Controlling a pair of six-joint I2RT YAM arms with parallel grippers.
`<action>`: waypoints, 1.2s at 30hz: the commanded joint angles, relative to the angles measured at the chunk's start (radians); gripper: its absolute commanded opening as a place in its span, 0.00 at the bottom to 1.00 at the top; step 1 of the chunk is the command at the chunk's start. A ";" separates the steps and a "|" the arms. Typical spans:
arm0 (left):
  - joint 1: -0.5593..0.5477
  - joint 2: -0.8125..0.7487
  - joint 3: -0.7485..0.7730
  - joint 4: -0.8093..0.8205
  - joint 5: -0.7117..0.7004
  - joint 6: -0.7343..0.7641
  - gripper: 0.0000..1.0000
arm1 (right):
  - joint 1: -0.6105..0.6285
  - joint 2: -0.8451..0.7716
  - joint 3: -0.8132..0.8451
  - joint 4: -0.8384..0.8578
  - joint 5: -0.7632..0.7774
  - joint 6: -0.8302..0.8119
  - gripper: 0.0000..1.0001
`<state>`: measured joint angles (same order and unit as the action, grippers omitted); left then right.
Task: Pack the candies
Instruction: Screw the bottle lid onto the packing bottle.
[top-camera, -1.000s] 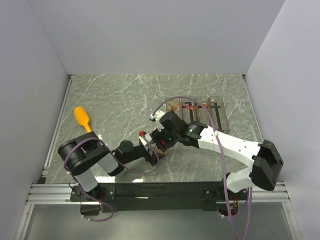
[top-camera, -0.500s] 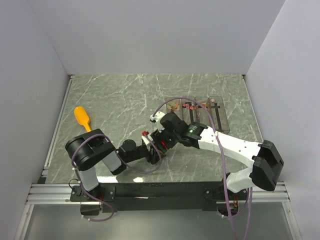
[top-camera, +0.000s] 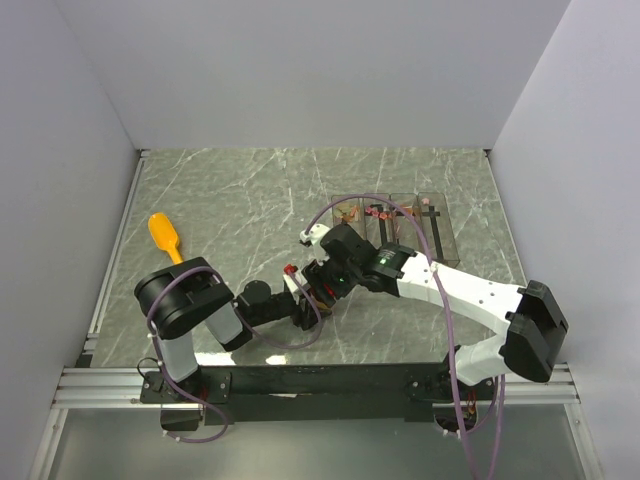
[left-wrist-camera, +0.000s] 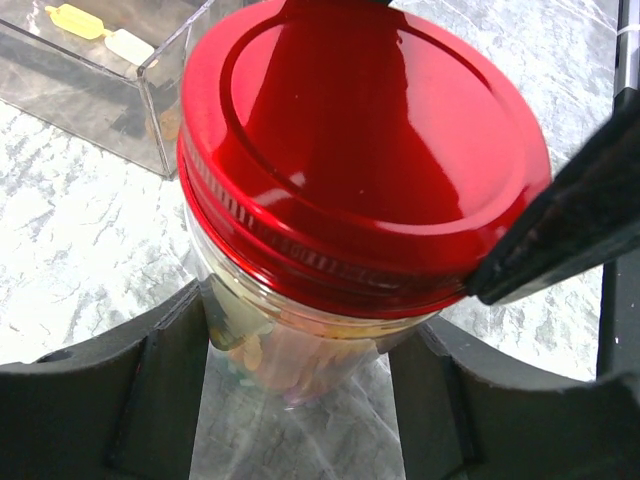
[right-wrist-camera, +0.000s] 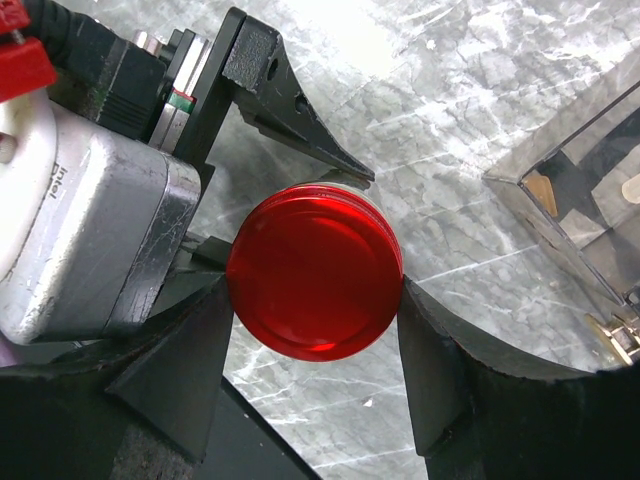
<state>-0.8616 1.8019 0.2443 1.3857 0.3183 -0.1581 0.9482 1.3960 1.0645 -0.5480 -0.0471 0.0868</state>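
- The candies (left-wrist-camera: 255, 345) are seen inside a clear jar (left-wrist-camera: 300, 330) flanked by the left gripper (left-wrist-camera: 300, 345); whether it is gripped cannot be told.
- The red lid (right-wrist-camera: 315, 275) is clamped by the right gripper (right-wrist-camera: 318, 320).

Grey-veined marble table (top-camera: 230, 200) — plain white walls (top-camera: 300, 70) around.

Top camera high behind arms, looking down on whole surface (top-camera: 230, 200), both wrist cameras close, sharing the red lid (left-wrist-camera: 350, 150)
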 joint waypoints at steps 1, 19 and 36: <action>-0.008 0.025 -0.013 0.480 0.004 0.069 0.38 | -0.006 0.011 0.060 -0.018 -0.011 0.018 0.39; -0.010 0.039 -0.011 0.480 -0.016 0.051 0.43 | 0.037 0.040 0.012 0.031 0.096 0.059 0.43; -0.010 0.050 -0.007 0.480 -0.012 0.051 0.44 | 0.041 0.032 0.068 -0.020 0.171 0.149 0.43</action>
<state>-0.8597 1.8210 0.2424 1.4136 0.3168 -0.1791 0.9886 1.4109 1.0794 -0.5644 0.0612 0.1486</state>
